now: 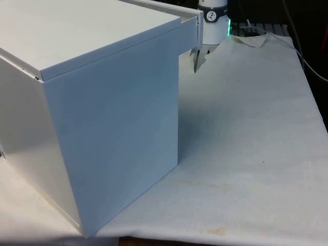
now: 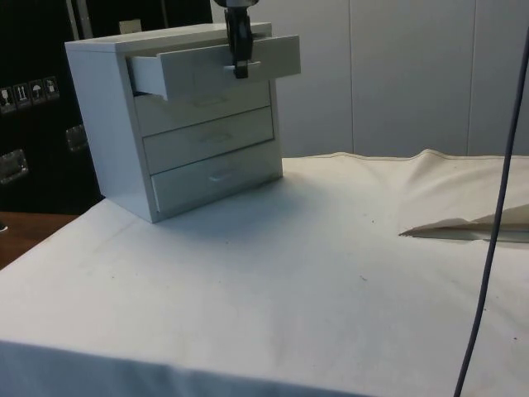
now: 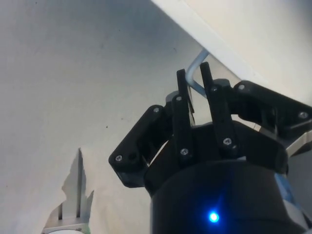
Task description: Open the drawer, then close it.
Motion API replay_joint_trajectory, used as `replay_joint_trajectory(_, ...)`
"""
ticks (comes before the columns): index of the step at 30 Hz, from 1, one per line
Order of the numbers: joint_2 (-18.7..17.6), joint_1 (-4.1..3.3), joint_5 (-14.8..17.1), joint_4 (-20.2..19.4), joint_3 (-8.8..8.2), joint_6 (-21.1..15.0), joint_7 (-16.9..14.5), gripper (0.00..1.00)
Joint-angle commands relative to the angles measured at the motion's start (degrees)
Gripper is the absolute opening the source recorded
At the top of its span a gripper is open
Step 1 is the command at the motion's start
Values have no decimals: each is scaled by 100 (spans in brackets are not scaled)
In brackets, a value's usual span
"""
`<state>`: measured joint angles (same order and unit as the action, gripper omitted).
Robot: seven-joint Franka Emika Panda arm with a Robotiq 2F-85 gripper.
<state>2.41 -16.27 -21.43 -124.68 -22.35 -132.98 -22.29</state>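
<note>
Top drawer [image 2: 216, 68] of the white chest [image 2: 178, 124] stands pulled partway out; I have the gripper [image 3: 193, 73] pinched narrow on its handle [image 3: 196, 73]. Opening step seems nearly done; next, I'd judge, a little further pull outward

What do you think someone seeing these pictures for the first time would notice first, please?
Probably the white chest of drawers, which looms large on the front view's left and stands at the far end of the white cloth in the side view. Next, its top drawer pulled partway out, with the black gripper down at its front, jaws set to either side of the metal handle.
</note>
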Motion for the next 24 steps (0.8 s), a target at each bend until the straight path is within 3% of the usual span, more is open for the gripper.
replay_joint_trajectory(1,258,11,-46,-275,-6,6,11,10)
replay_joint_trajectory(6,361,17,-34,-378,-6,-17,-23,10)
replay_joint_trajectory(7,52,0,17,-57,0,-17,-34,10)
replay_joint_trajectory(8,378,17,-29,-395,-6,-17,-23,10)
replay_joint_trajectory(14,476,17,23,-487,-11,-46,-63,10)
replay_joint_trajectory(15,155,0,69,-155,-6,-46,-74,10)
replay_joint_trajectory(16,487,17,29,-498,-11,-52,-69,10)
replay_joint_trajectory(22,602,17,74,-590,-11,-69,-120,10)
replay_joint_trajectory(23,286,0,115,-281,-6,-86,-115,10)
replay_joint_trajectory(24,619,23,80,-602,-11,-69,-132,10)
